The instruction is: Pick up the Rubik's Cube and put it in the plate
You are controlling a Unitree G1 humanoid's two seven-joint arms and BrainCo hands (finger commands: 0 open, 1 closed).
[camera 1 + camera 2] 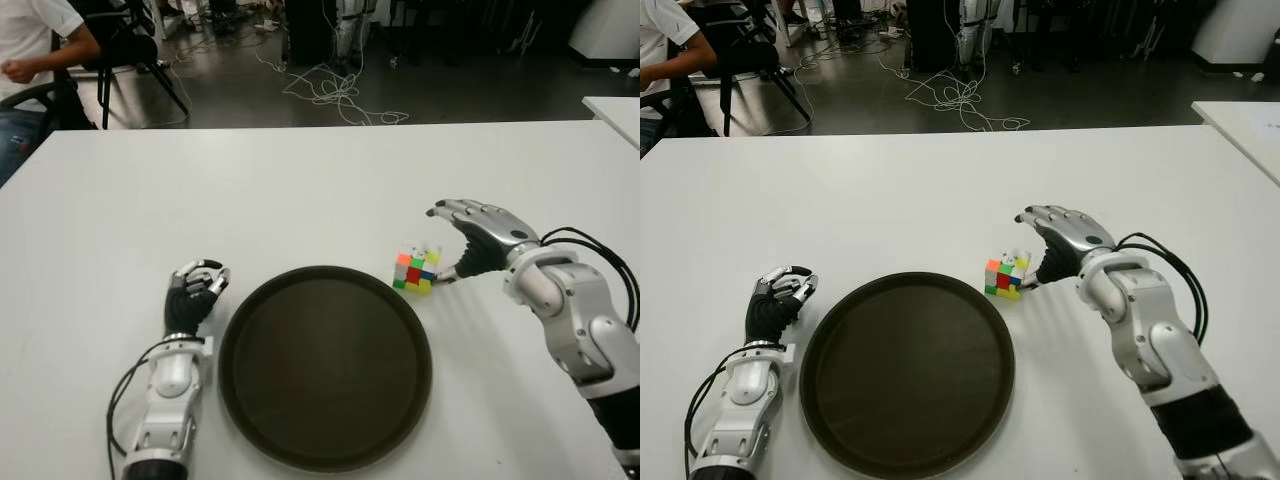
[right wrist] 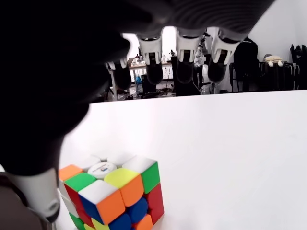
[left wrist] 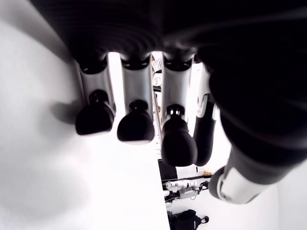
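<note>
Just one Rubik's Cube (image 1: 415,271); one plate (image 1: 325,366); two hands.

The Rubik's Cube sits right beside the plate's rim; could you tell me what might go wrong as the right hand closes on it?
The Rubik's Cube sits on the table, close to the plate rim. The open right hand has its thumb low beside the cube and its fingers above, so an uneven close might push the cube against the rim or twist it. A low carry could clip the raised rim. The left hand shows left of the plate.
</note>
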